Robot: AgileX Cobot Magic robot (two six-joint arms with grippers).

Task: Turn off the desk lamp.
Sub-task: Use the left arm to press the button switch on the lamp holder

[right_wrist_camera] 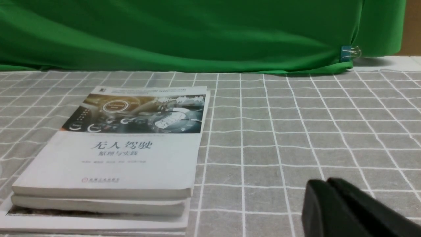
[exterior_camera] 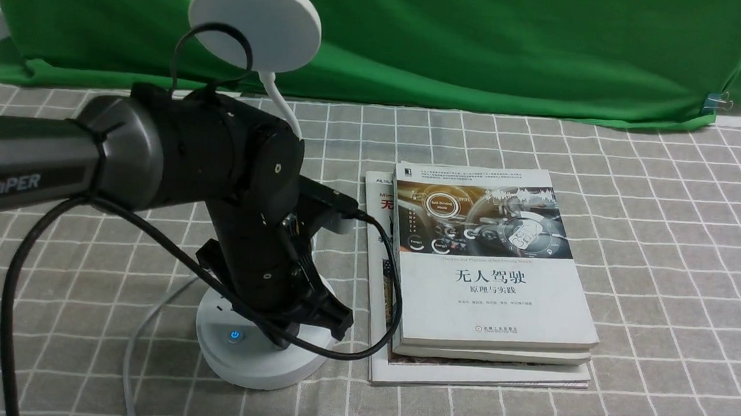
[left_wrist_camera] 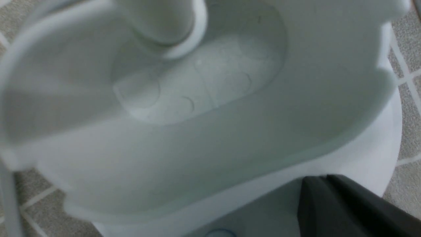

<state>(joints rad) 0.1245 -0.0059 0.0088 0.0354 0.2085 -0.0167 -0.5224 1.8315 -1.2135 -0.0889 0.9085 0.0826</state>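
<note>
- The desk lamp (exterior_camera: pixel 263 378) stands on the left side of the table (exterior_camera: pixel 681 285), left of the books (exterior_camera: pixel 497 286) and apart from them.
- Its flat round head (exterior_camera: pixel 256 21) is raised behind the left arm (exterior_camera: pixel 175 148), in front of the green cloth (exterior_camera: pixel 483 48), and the bendy neck (exterior_camera: pixel 279 105) runs down from it until the arm hides it.
- On the lamp's round base, a button (exterior_camera: pixel 234 335) shows a small blue light.
- The left gripper (exterior_camera: pixel 282 340) points down over the base, just beside the lit button; whether its tips touch the surface cannot be told.
- Its two fingers are drawn together in the left wrist view, with no gap showing and nothing seen between them.
- That same view is mostly filled by the lamp's small cup holder (left_wrist_camera: pixel 204 144), with part of the blue-ringed button (left_wrist_camera: pixel 220 233) at the picture's edge.
- The right gripper (right_wrist_camera: pixel 322 181) shows only in its own wrist view, blurred and dark, with its fingers together and nothing seen between them.
- The books lie stacked on the checked surface, the top one with a car dashboard picture on its cover.
- A pale cord (exterior_camera: pixel 133 354) lies on the table to the left of the base.
- A binder clip (exterior_camera: pixel 716 102) grips the cloth near its right end.
</note>
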